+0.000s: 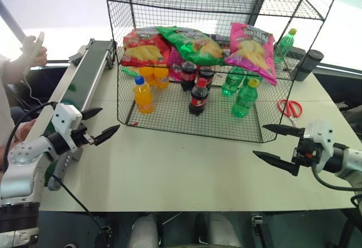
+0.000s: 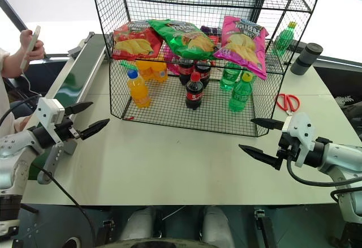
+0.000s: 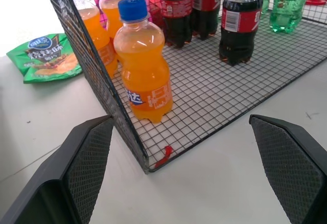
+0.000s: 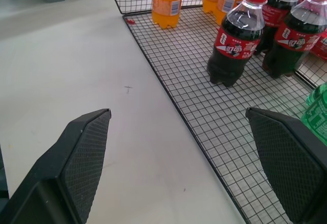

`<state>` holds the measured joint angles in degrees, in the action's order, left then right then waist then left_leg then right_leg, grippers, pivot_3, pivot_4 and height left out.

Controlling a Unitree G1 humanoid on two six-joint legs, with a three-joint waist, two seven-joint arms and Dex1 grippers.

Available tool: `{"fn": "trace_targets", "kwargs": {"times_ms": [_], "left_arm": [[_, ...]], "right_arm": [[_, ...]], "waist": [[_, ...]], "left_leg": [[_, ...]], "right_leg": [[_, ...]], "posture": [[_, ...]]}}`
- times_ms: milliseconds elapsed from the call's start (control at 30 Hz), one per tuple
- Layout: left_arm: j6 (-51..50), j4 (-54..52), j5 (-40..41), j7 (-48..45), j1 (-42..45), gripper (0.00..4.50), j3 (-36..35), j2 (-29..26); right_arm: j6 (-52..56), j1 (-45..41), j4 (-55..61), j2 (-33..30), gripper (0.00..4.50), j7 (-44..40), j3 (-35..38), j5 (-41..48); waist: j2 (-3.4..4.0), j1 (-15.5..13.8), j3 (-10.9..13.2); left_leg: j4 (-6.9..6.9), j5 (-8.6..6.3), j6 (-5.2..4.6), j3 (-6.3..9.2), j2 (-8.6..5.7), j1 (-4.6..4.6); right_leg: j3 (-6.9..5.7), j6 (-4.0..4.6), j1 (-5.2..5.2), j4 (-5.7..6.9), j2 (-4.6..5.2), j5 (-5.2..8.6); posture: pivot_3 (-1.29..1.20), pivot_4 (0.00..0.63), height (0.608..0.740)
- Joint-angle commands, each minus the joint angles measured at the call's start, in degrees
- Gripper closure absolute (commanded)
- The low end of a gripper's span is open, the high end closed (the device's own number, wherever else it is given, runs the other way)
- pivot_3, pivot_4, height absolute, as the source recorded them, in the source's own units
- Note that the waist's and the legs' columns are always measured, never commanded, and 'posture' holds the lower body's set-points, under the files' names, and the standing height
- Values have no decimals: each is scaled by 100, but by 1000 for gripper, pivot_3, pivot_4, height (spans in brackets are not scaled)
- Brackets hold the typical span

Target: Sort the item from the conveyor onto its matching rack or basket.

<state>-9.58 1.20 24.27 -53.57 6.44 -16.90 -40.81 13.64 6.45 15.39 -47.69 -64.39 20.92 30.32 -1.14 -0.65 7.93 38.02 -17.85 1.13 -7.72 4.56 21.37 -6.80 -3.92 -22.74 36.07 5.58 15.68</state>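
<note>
pink crisp bag [image 1: 252, 48] is already on the rack [image 1: 317, 10]; lies on the middle wire tier, right end, tilted with its near edge drooping over the tier's front; just left of it a green crisp bag [image 1: 189, 42], then a red crisp bag [image 1: 142, 45] at the left end; bags overlap at the edges.

below them, the caged lower section holds orange soda bottles [image 1: 143, 94] on the left, cola bottles [image 1: 198, 97] in the middle, green bottles [image 1: 245, 98] on the right; top tier carries small packs, partly cut off.

conveyor [image 1: 85, 75] runs along the table's left edge, near to far; the belt stretch in view has nothing on it; far end partly behind the rack, can't confirm that bit.

left gripper [image 1: 96, 124] hovers over the table [image 1: 186, 169] near the rack's near-left corner, fingers spread wide, holding nothing; right gripper [image 1: 281, 145] hovers near the near-right corner, also spread wide, nothing between the fingers.

extras: red scissors [image 1: 290, 108] on the table right of the rack; dark cup [image 1: 309, 64] further back; a person's hand [image 1: 33, 52] at far left holds a pale device.

judgement: placement looks done; bag sits with the other crisps, both pincers free; what's left, if anything, is waiting for the next item on the belt.
</note>
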Motion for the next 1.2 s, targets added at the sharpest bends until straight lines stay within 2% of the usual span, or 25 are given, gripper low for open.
{"fn": "trace_targets", "kwargs": {"times_ms": [33, 233, 767, 1200], "left_arm": [[118, -61, 20, -72, 28, 0, -52, -62], [207, 79, 33, -165, 176, 0, -57, -38], [275, -21, 88, -317, -91, 0, -106, -12], [273, -82, 91, -359, -206, 0, -68, -10]], "right_arm": [[-123, -9, 22, 18, 90, 11, 58, 6], [-102, -5, 83, 10, 90, 40, 47, 10], [-151, -261, -104, -63, 90, -54, -231, -111], [-147, -118, -13, -83, 90, -134, -184, -152]], "waist": [[0, 0, 0], [0, 0, 0], [0, 5, 0], [-1, 2, 0]], "left_leg": [[0, 0, 0, 0, 0, 0], [0, 0, 0, 0, -1, 0], [1, 1, 2, 0, 0, -1], [1, 1, 1, 0, 0, -1]], "right_leg": [[0, 0, 0, 0, 0, 0], [0, 0, 0, 1, 0, 0], [0, 0, 0, 4, -1, 0], [0, 0, 0, 3, -1, 0]], "posture": [[0, 150, 726], [0, 150, 726], [0, 150, 726], [0, 150, 726]]}}
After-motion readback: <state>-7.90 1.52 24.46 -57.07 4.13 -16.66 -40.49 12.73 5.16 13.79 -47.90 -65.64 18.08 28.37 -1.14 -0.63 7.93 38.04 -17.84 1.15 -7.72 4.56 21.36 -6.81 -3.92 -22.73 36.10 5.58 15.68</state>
